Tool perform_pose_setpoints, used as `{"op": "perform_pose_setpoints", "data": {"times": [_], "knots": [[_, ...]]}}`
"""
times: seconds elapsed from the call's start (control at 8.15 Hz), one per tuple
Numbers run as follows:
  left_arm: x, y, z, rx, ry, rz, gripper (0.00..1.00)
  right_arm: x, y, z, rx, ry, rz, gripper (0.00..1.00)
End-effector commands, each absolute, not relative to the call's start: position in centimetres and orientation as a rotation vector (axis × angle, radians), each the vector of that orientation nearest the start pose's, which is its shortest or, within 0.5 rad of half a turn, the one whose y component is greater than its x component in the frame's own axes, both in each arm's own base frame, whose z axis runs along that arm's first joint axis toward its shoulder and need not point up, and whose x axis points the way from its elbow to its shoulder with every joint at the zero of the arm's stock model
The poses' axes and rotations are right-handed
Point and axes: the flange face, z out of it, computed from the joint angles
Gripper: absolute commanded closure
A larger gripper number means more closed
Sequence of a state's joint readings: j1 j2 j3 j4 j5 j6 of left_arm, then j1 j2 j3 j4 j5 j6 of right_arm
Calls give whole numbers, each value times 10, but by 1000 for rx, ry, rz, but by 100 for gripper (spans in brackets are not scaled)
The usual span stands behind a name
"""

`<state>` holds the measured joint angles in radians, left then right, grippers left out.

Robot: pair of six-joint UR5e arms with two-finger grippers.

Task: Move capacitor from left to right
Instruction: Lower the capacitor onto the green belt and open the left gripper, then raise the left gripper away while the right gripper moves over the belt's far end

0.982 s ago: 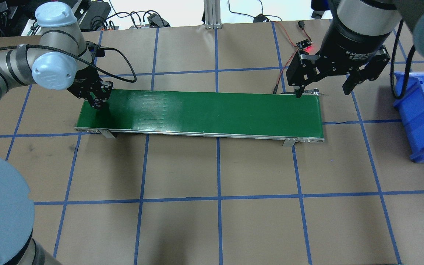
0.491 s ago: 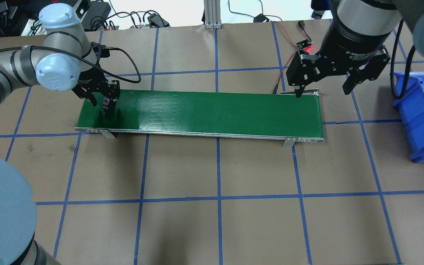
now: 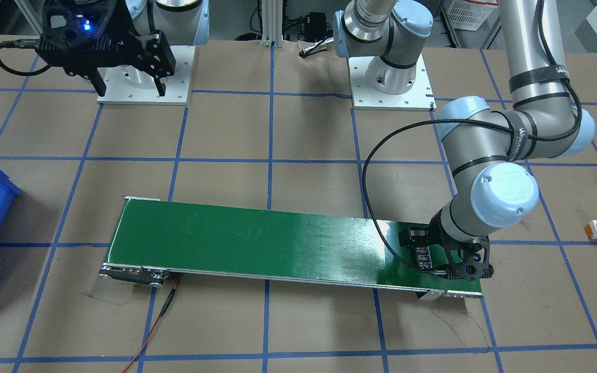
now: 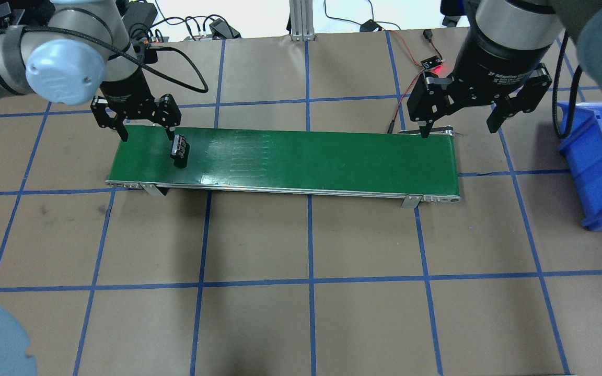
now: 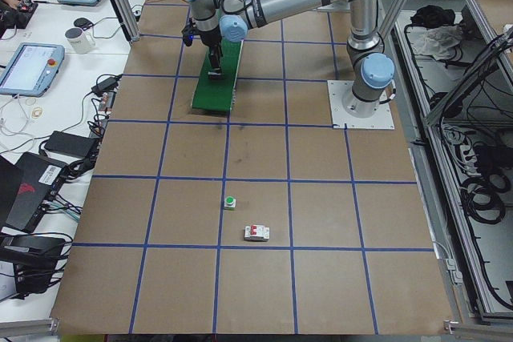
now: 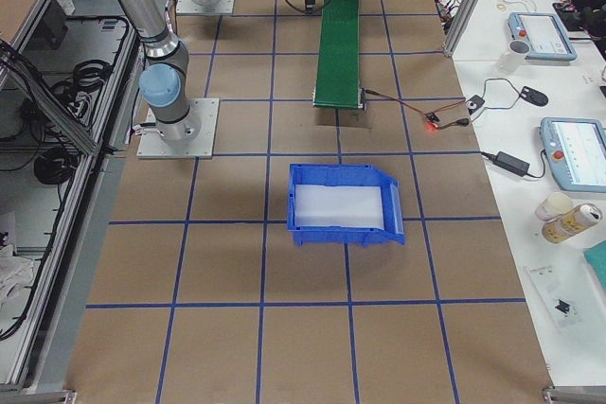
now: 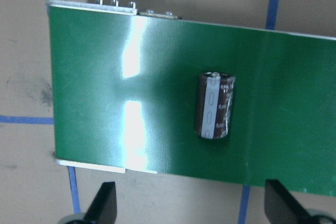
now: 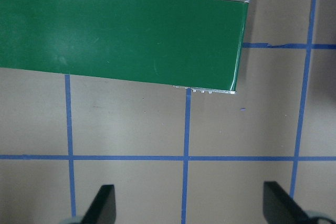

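Green belt point(image 4: 306, 156) bears one capacitor point(image 4: 180, 148) — left tool point(image 4: 146, 137), right tool point(image 4: 457, 132) agape.

- We read "2F Adaptive" on the black body of the right gripper point(image 4: 457, 131).
- We saw a "UR" mark on the left arm's blue cap point(image 3: 506, 192).

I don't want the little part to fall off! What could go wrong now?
The capacitor lies on its side across the belt, so it might roll along it and drop off the end. The right gripper hangs open by a corner of the belt's other end, not over its middle, so it might miss the catch.
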<state>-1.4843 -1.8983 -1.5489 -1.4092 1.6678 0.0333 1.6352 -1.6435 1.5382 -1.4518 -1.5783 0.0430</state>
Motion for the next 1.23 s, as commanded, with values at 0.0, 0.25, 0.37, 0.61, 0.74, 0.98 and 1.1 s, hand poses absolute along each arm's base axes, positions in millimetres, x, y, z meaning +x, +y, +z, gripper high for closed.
{"op": "perform_pose_setpoints", "data": {"times": [0.0, 0.25, 0.37, 0.61, 0.74, 0.98, 1.1], "knots": [[-90, -561, 444, -58, 3056, 88, 0, 155, -466, 501, -32, 3226, 113, 0], [-127, -532, 485, -62, 3108, -34, 0, 159, -503, 451, -23, 3211, 224, 0], [-138, -529, 491, -87, 3165, -52, 0, 162, -526, 390, -7, 3201, 356, 0], [-142, -509, 517, -47, 3164, -120, 0, 164, -548, 347, 126, 3212, 276, 0], [-142, -503, 520, -45, 3162, -128, 0, 165, -559, 332, 85, 3206, 217, 0], [-141, -506, 517, -45, 3158, -130, 0, 152, -561, 303, 69, 3018, 152, 6], [-141, -505, 517, -45, 3158, -130, 0, 121, -563, 288, 60, 2907, 138, 5]]}}
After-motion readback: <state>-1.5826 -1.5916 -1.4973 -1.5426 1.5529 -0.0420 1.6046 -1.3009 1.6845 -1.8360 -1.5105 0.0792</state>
